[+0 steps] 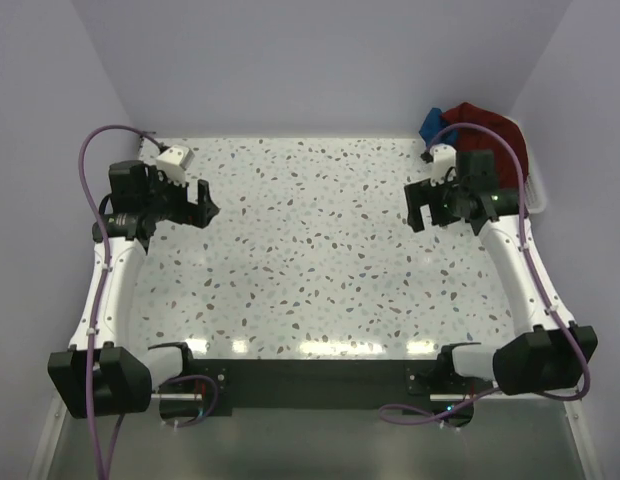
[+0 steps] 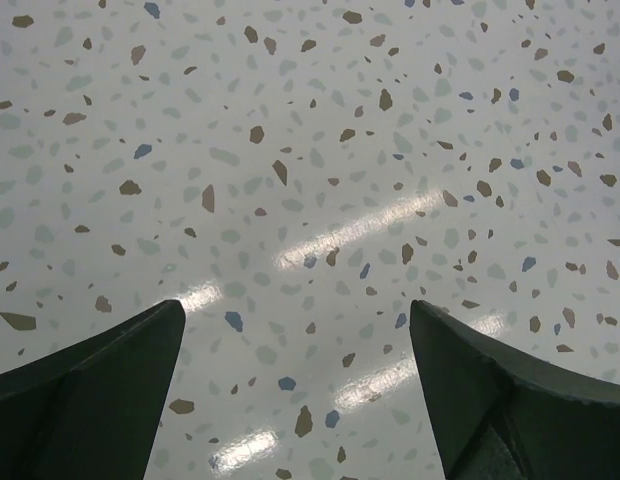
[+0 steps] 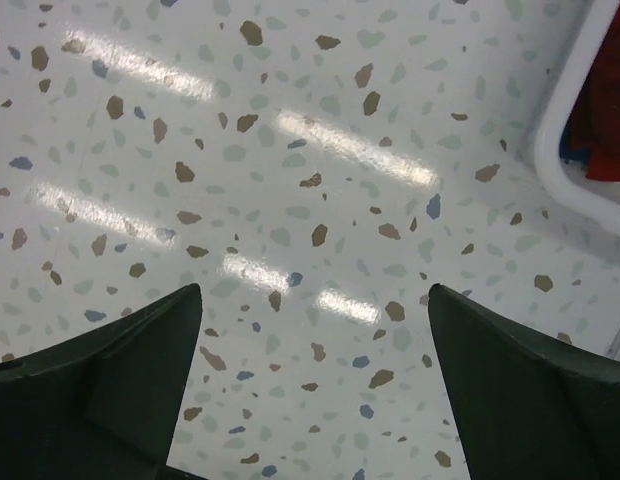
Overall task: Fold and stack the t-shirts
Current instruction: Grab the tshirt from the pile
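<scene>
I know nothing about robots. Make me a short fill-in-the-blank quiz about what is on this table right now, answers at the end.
1. The left gripper and the right gripper both have their jaws ____.
2. The t-shirts are heaped at the far ____ corner of the table.
3. Beside the red t-shirt, the other t-shirt peeking out is coloured ____.
Answers: open; right; blue.
</scene>
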Controlling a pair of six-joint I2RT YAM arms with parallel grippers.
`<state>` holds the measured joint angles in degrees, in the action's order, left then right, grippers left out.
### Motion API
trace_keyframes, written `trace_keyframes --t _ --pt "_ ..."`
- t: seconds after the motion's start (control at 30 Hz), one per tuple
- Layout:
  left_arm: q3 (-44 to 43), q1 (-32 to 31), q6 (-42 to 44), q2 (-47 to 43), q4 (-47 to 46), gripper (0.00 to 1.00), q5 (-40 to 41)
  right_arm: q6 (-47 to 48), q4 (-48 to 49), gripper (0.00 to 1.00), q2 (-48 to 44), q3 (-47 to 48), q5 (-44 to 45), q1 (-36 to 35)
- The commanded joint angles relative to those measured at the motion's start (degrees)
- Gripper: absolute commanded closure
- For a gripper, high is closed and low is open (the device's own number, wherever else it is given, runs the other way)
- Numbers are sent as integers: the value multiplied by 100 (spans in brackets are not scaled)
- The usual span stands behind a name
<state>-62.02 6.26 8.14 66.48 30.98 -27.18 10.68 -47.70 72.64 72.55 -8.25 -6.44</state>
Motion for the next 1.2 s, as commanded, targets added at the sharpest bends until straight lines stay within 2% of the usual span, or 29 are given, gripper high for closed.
trace_keyframes --t 0.0,0.1,0.17,0.37,0.6,0.77,0.97,1.07,1.1,1.17 --pt "-310 -11 56 -31 -84 0 2 -118 103 1 363 697 113 554" --pt "-574 -2 -49 189 31 0 -15 -206 103 1 1031 1365 209 1152" --pt "-697 -2 -85 251 31 0 -42 -285 103 1 1426 1917 594 1450" --pt "-847 -2 -172 357 -119 0 -103 -821 384 1 2982 3200 1386 1926" --pt "-943 -2 -173 471 -136 0 -42 -1270 586 1 4784 4679 2563 2085" --pt "-1014 -2 -155 559 -128 0 -7 -1252 701 1 5890 5469 2882 2199" --pt "-1137 -2 -120 743 -92 0 29 -1314 815 2 6473 5752 2944 2322" --pt "-1207 -11 -146 823 -83 0 11 -1375 824 34 6421 5683 2760 2392" --pt "-1216 -11 -164 840 -84 0 11 -1367 815 54 6281 5647 2715 2410" --pt "-1225 -11 -181 840 -92 0 -7 -1349 815 72 6026 5534 2627 2445"
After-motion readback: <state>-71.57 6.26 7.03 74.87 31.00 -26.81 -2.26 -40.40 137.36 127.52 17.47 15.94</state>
